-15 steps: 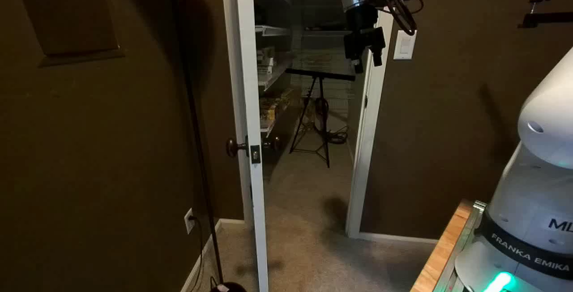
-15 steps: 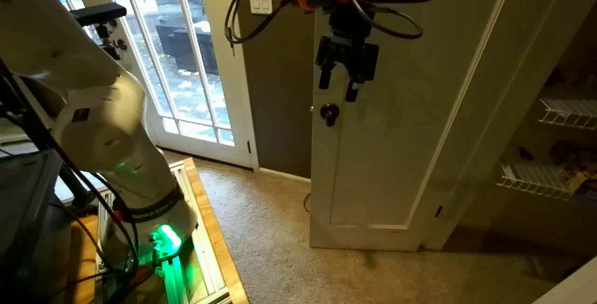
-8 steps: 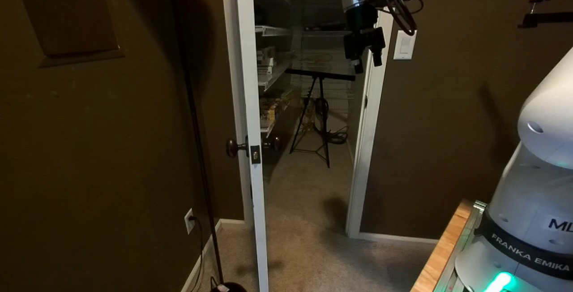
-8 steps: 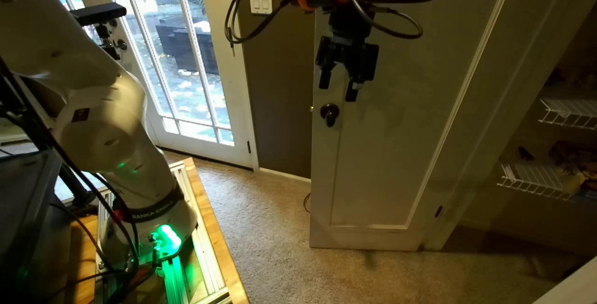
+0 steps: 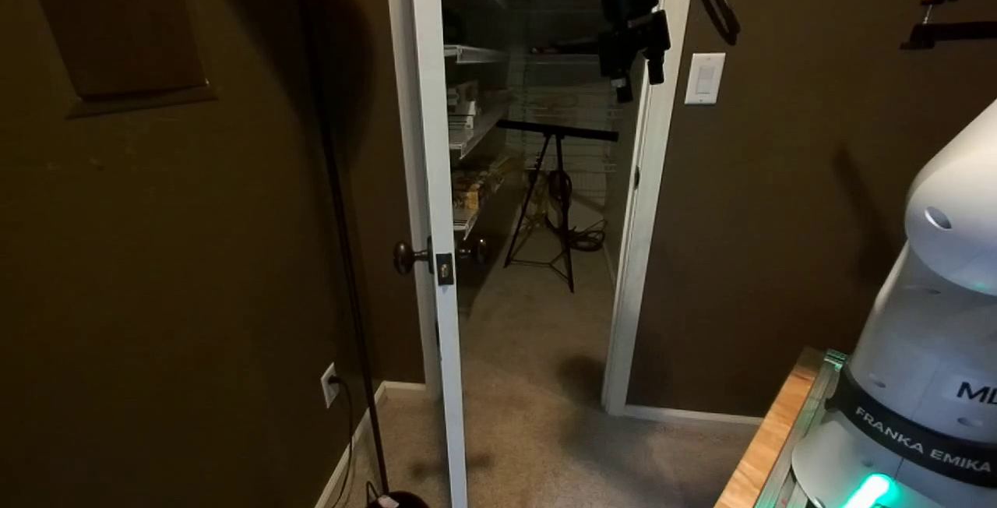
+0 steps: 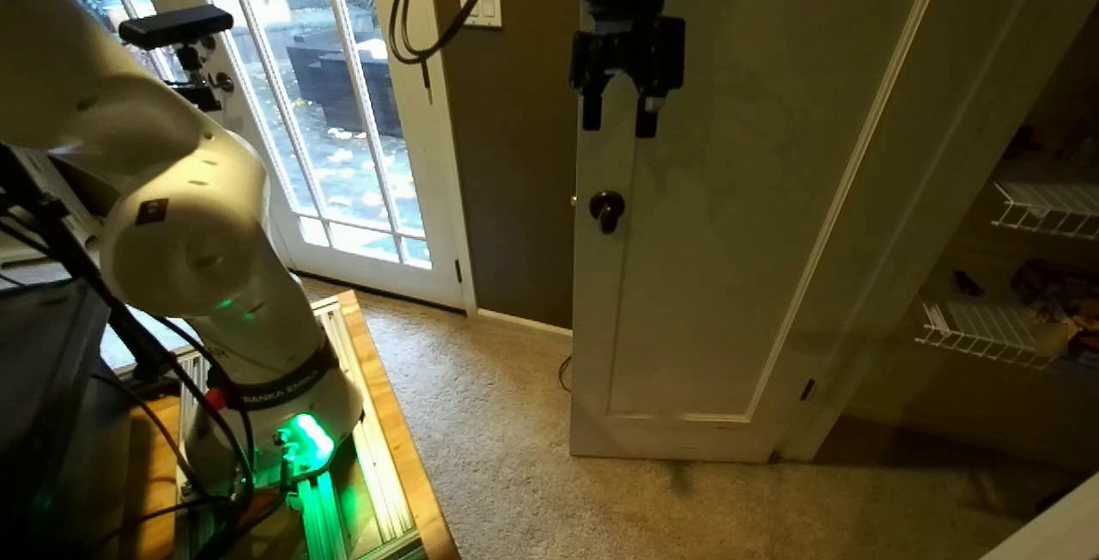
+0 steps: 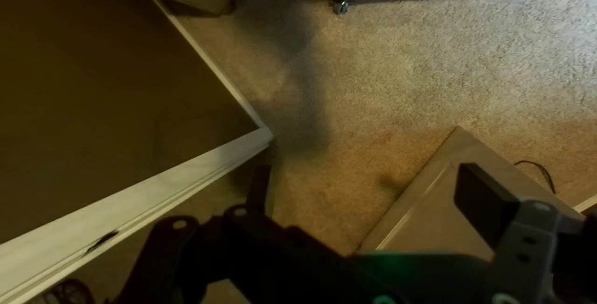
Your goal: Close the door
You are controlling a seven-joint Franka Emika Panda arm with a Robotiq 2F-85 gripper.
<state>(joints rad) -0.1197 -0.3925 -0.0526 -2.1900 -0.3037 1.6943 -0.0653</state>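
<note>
The white door [image 6: 704, 302] stands open beside its doorway. Its narrow free edge shows in an exterior view [image 5: 445, 352], and part of its face shows at the lower right of the wrist view [image 7: 433, 215]. Its dark round knob [image 6: 607, 210] shows in both exterior views [image 5: 403, 256]. My gripper [image 6: 619, 122] is open and empty, its fingers pointing down. In that exterior view it overlaps the door's face above the knob. In an exterior view it hangs by the far doorway jamb [image 5: 639, 83], apart from the door edge. I see no contact with the door.
A white door frame [image 5: 635, 259] bounds the doorway; wire shelves [image 5: 471, 134] and a black tripod stand [image 5: 557, 181] are inside. A thin dark lamp pole [image 5: 347, 259] stands behind the door. The robot's wooden-edged base [image 6: 403, 457] stands on carpet. A light switch [image 5: 705, 78] is on the wall.
My gripper has risen in both exterior views within the last half second, shifting slightly left in one and turning a little more upright. The door has not moved.
</note>
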